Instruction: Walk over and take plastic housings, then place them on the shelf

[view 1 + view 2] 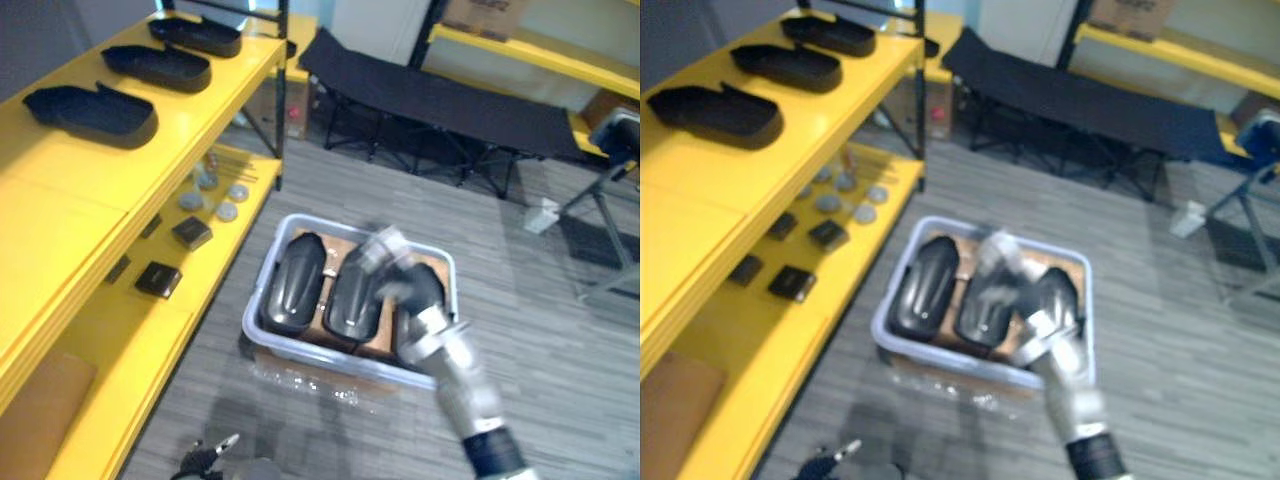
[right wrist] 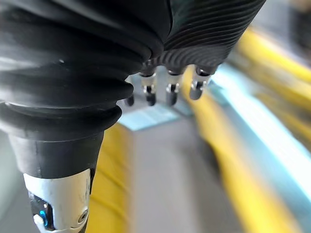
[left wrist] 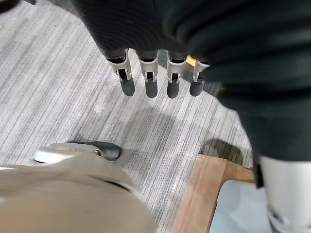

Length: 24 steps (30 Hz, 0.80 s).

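Observation:
Three black plastic housings (image 1: 293, 283) (image 1: 352, 300) (image 1: 425, 290) lie side by side in a pale grey bin (image 1: 300, 355) on the floor. Three more housings (image 1: 95, 112) (image 1: 160, 65) (image 1: 197, 35) rest on the top board of the yellow shelf (image 1: 60, 200) at my left. My right hand (image 1: 385, 255) hovers over the bin, above the middle and right housings; in its wrist view the fingers (image 2: 170, 90) are straight and hold nothing. My left hand (image 3: 148, 82) hangs low over the floor with straight, empty fingers, and shows at the bottom edge (image 1: 210, 452).
The lower shelf board carries small black boxes (image 1: 158, 278) and round metal parts (image 1: 225, 210). A black folding cot (image 1: 450, 100) stands behind the bin. Another yellow rack (image 1: 520, 50) is at the back right. A wooden board (image 3: 204, 194) lies under the bin.

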### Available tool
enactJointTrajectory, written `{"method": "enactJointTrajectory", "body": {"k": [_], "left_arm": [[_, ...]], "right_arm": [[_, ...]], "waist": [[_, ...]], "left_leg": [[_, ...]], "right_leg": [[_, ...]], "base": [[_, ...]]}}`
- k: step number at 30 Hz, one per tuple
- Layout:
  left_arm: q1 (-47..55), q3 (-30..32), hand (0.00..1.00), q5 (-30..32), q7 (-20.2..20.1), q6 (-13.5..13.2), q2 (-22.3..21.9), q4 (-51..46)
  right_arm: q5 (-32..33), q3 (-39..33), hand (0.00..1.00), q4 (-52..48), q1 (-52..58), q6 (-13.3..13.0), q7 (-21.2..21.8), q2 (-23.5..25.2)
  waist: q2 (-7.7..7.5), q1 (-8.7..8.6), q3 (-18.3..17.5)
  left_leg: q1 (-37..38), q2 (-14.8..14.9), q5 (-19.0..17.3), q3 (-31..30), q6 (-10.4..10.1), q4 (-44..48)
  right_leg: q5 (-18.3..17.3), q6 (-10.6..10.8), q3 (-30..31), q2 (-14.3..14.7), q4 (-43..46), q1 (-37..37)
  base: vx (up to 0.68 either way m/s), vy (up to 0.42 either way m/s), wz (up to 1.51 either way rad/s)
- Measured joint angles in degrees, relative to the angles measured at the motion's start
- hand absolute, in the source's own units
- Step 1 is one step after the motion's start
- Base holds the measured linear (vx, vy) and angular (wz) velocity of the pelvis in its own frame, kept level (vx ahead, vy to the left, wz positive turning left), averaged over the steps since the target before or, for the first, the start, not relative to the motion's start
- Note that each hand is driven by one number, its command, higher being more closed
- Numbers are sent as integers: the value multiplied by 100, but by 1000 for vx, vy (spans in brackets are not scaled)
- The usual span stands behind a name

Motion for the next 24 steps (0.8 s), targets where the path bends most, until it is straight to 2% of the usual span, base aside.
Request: {"method": "enactJointTrajectory", "body": {"k": [1, 2, 3, 4, 5, 7, 9, 12, 15, 16, 18, 19, 20, 21, 22, 24], "left_arm": [[28, 16, 0, 9, -7, -6, 49, -4], [56, 22, 0, 13, -13, -10, 82, -2], [53, 25, 0, 60, -12, -23, 15, -6], [50, 16, 0, 151, -12, -71, -69, -58], [68, 2, 0, 176, -12, -140, -193, -100], [168, -48, 0, 186, -59, -191, -255, -131], [253, -62, 0, 309, -168, -211, -260, -149], [310, -73, 0, 583, -270, -213, -171, -279], [313, -78, 0, 667, -362, -214, 19, -365], [310, -73, 0, 658, -394, -215, 87, -398], [217, -74, 0, 657, -427, -218, 210, -412], [192, -73, 0, 657, -437, -218, 231, -417], [75, -65, 0, 639, -454, -237, 244, -543], [-333, -79, 0, 560, -444, -293, 428, -747], [-436, -87, 0, 556, -439, -378, 446, -793], [-480, -90, 0, 555, -421, -396, 444, -868]], "right_arm": [[-16, -375, 0, -43, -24, -84, -392, -154], [-26, -552, 0, -30, 12, -102, -584, -245], [-181, -824, 0, 52, 74, -88, -1055, -422], [-302, -1185, 0, 331, 72, -62, -1691, -587], [-414, -1535, 0, 694, 69, 77, -2219, -710], [-599, -1807, 0, 1293, 72, 274, -2740, -865], [-816, -1870, 0, 1697, 122, 455, -3149, -954], [-1037, -1883, 0, 2198, 122, 649, -3451, -979], [-1022, -1871, 0, 2756, 76, 779, -3561, -978], [-1008, -1869, 0, 2922, 37, 779, -3637, -976], [-884, -1885, 0, 3007, 19, 776, -3771, -965], [-876, -1888, 0, 3034, 5, 771, -3807, -962], [-841, -1911, 0, 3109, -10, 760, -3835, -944], [-679, -1881, 0, 3337, -131, 726, -3847, -574], [-680, -1883, 0, 3338, -140, 613, -3859, -570], [-681, -1879, 0, 3337, -272, 554, -3859, -566]], "waist": [[-88, -51, -50], [-143, -122, -88], [-88, -141, -173], [110, -168, -211], [232, -199, -262], [401, -286, -356], [421, -357, -369], [288, -333, -301], [47, -262, -183], [-92, -253, -88], [-250, -238, 167], [-275, -217, 249], [-306, -128, 475], [-440, 38, 964], [-466, 53, 1028], [-465, 79, 1031]], "left_leg": [[8, -78, -3, 19, -4, 13], [8, -152, -33, 4, -46, 1], [72, -150, -119, 17, -146, -37], [151, -95, -130, 23, -165, -115], [217, -73, -130, 25, -167, -242], [309, -51, -125, 18, -176, -406], [330, -42, -126, 15, -177, -455], [375, -61, -130, 6, -182, -586], [-51, -70, -186, -19, -153, -303], [-360, -63, -232, -61, -130, -64], [-820, -12, -377, -145, -116, 416], [-933, 16, -432, -150, -106, 576], [-1327, 128, -619, -192, -82, 1068], [-1950, 351, -956, -360, -77, 1923], [-2025, 331, -978, -403, -100, 2019], [-2037, 321, -977, -383, -100, 2079]], "right_leg": [[592, -106, 8, 66, -399, -84], [869, -138, -73, 35, -361, -145], [728, -70, -133, 12, -383, -42], [725, -76, -95, 72, -382, -22], [718, -85, -57, 112, -382, -29], [709, -98, -54, 154, -381, -20], [709, -99, -48, 165, -381, -24], [708, -98, -47, 158, -359, -49], [696, -112, -31, 103, -98, -442], [700, -117, -33, 70, -26, -645], [710, -132, -40, 74, 76, -894], [708, -131, -38, 85, 105, -954], [710, -97, -17, 172, 144, -1122], [877, -134, -9, 387, 159, -1327], [893, -129, 20, 377, 159, -1350], [905, -129, 184, 372, 158, -1350]], "base": [[-23, -138, -13], [9, -160, -5], [16, -129, 0], [49, -89, -11], [25, -52, -13], [7, -18, -3], [-19, -2, -1], [-108, 14, 4], [-171, 10, 4], [-215, 14, 13], [-178, 22, 10], [-186, 37, -1], [-176, 102, -3], [-107, 145, 10], [6, 164, 14], [82, 85, 5]]}}
